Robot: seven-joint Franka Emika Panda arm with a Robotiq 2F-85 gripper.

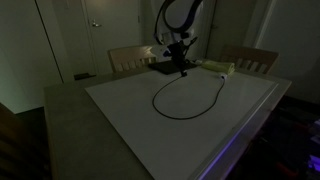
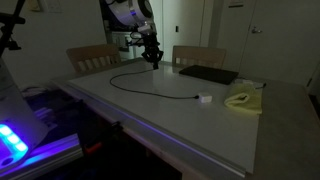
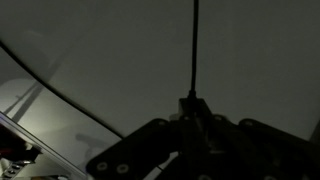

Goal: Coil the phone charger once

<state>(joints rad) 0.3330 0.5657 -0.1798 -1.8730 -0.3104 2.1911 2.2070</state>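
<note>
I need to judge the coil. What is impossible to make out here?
Wrist view: the phone charger runs off the top edge; its loop is out of frame.
Exterior view: the end effector, too small and dark to show its jaws.

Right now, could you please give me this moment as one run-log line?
tool: shut on phone charger | cable: loose open curve on white table | coil: not yet closed
</note>
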